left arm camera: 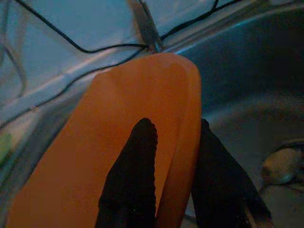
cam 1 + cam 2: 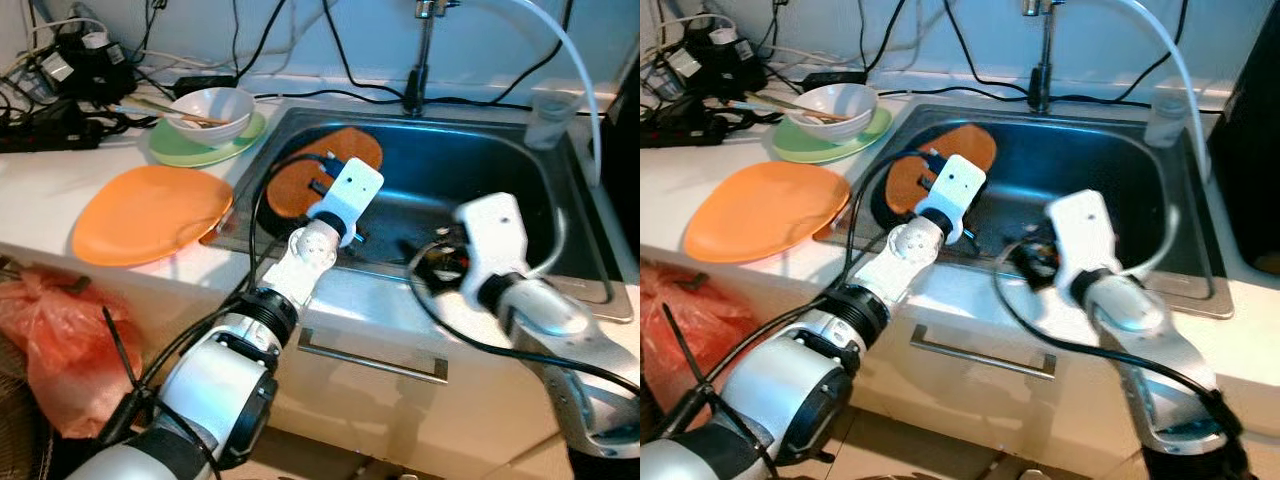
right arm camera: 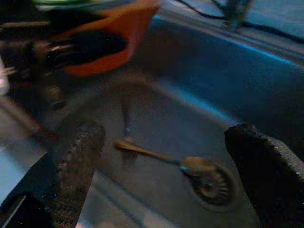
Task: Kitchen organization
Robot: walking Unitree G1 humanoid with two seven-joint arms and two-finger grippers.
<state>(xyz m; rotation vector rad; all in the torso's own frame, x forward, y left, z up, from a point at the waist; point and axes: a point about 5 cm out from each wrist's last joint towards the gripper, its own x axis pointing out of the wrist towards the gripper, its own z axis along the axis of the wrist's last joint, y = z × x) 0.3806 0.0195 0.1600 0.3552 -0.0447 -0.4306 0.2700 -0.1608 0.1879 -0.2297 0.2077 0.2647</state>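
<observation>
I am clamping the left gripper [image 1: 173, 156] on the rim of the orange plate [image 1: 118, 142], which is leaning inside the sink [image 2: 480, 160] at 10 o'clock. I am holding the right gripper [image 3: 161, 161] spread wide above a spoon [image 3: 156, 154] beside the drain [image 3: 213, 183].

A plate [image 2: 325, 170] leans inside the sink [image 2: 470, 170] at its left wall; a spoon [image 3: 161, 156] lies on the sink floor beside the drain [image 3: 211, 183]. Left of the sink, on the table [image 2: 40, 215], sits another plate [image 2: 150, 215]; behind it a bowl [image 2: 212, 112] rests on a third plate [image 2: 195, 150].
</observation>
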